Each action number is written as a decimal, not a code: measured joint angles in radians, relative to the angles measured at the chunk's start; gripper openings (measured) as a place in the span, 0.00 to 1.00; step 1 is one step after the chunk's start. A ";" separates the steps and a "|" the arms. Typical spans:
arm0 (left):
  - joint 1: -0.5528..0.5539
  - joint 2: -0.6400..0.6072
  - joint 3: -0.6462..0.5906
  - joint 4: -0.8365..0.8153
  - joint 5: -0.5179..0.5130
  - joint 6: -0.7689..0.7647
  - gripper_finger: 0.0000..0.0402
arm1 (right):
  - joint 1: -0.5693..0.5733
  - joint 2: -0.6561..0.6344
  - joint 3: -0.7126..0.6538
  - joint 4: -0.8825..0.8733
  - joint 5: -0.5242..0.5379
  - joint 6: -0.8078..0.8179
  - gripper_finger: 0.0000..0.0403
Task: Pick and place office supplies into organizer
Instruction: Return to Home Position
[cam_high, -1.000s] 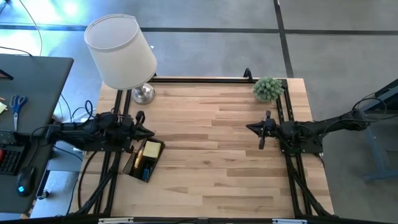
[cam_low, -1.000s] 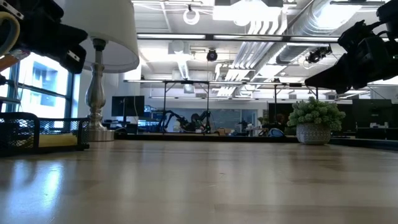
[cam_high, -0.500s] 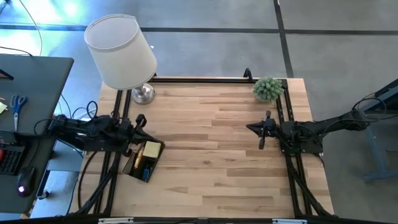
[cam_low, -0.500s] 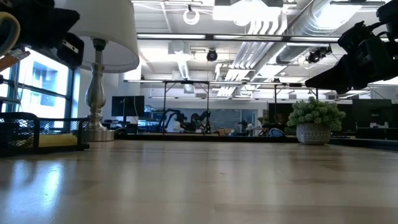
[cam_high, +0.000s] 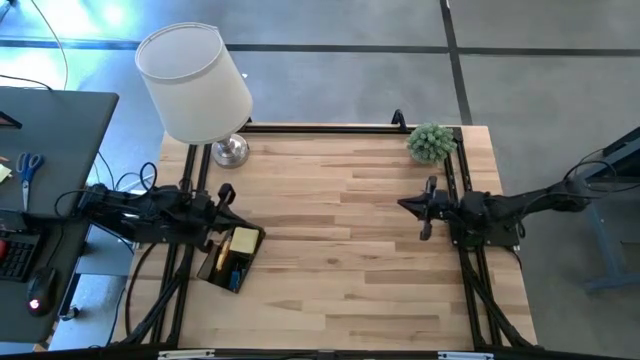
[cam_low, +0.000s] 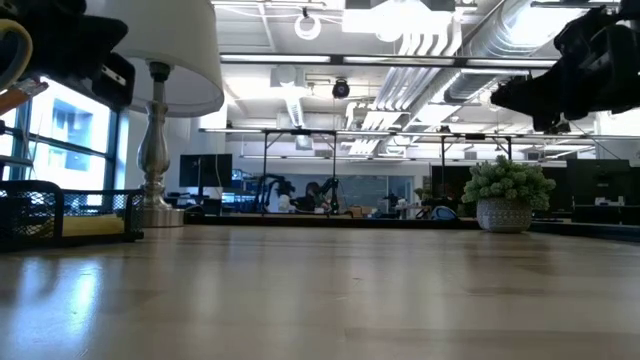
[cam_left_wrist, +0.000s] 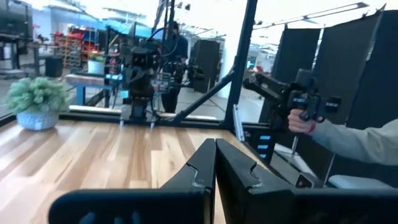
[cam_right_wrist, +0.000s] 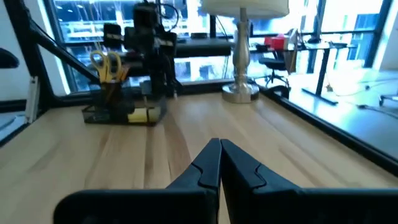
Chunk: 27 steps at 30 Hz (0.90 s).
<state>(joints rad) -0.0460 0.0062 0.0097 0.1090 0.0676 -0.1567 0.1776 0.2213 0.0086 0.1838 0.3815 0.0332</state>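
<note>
Both pressed together: left hand (cam_left_wrist: 214, 152) by the organizer (cam_low: 30, 210), right hand (cam_right_wrist: 220, 149) near the plant (cam_high: 431, 142).

Bright, even overhead light covers the table (cam_high: 350, 230) in the high view — shadows on it are faint and short. A blue-white glare patch marks the floor (cam_high: 110, 14). In the low view, ceiling strip lights (cam_low: 300, 60) burn white and lay a pale sheen on the wood. Bright windows (cam_right_wrist: 81, 25) backlight the organizer (cam_right_wrist: 96, 116) — it reads dark.
</note>
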 joint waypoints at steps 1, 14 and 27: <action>0.000 0.000 0.000 -0.007 -0.008 0.001 0.00 | 0.000 -0.018 0.000 -0.012 -0.001 -0.007 0.00; 0.001 0.000 0.000 -0.049 -0.035 -0.008 0.00 | 0.000 -0.216 0.029 -0.207 -0.001 -0.040 0.00; 0.000 0.000 0.000 -0.094 -0.028 0.017 0.00 | 0.000 -0.207 0.030 -0.210 0.003 -0.052 0.00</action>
<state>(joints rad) -0.0460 0.0063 0.0097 0.0154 0.0394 -0.1402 0.1776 0.0142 0.0383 -0.0261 0.3847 -0.0186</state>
